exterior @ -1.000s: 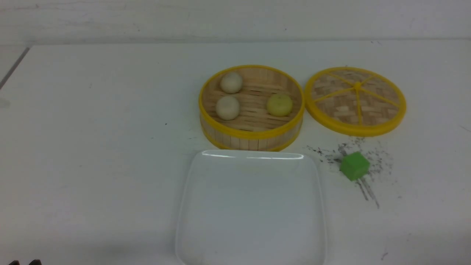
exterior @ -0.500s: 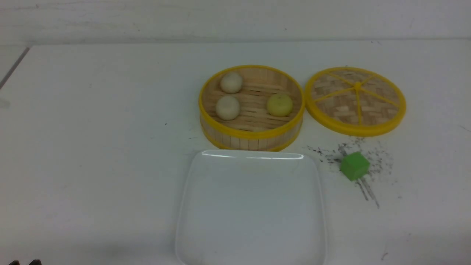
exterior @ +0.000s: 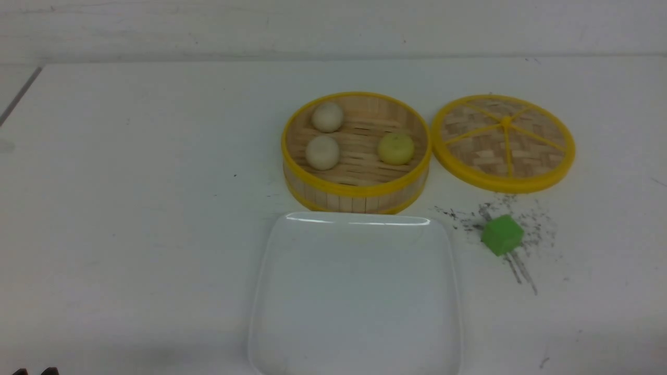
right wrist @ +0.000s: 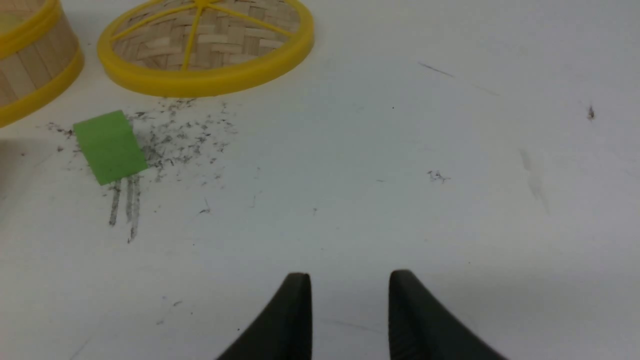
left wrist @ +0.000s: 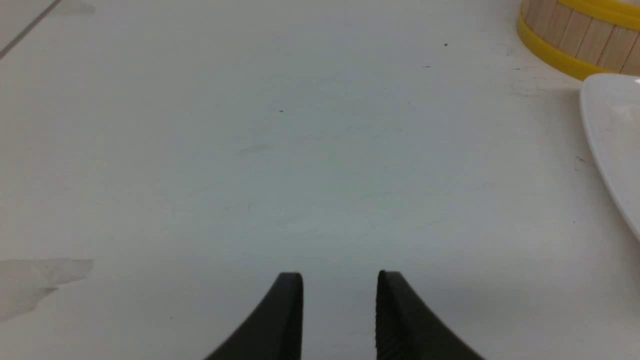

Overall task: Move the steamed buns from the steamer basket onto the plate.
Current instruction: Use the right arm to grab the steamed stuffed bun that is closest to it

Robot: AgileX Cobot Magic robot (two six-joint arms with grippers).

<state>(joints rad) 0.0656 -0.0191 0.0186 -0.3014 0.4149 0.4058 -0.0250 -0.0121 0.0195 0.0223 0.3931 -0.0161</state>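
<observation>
The bamboo steamer basket [exterior: 356,194] with yellow rims stands at the table's middle. Inside it lie three steamed buns: two off-white ones [exterior: 327,116] [exterior: 322,152] on its left side and a pale yellow one [exterior: 396,148] on its right. The white square plate [exterior: 354,291] lies bare right in front of the basket. My left gripper [left wrist: 339,276] hovers open over bare table, left of the plate [left wrist: 612,150] and basket [left wrist: 575,40]; its tips [exterior: 35,371] just show at the front view's bottom left. My right gripper [right wrist: 349,276] is open and holds nothing, over table to the right of the basket [right wrist: 30,75].
The flat woven lid [exterior: 503,141] with yellow spokes lies right of the basket; it also shows in the right wrist view [right wrist: 205,45]. A green cube [exterior: 502,235] [right wrist: 110,146] sits among dark scuff marks in front of the lid.
</observation>
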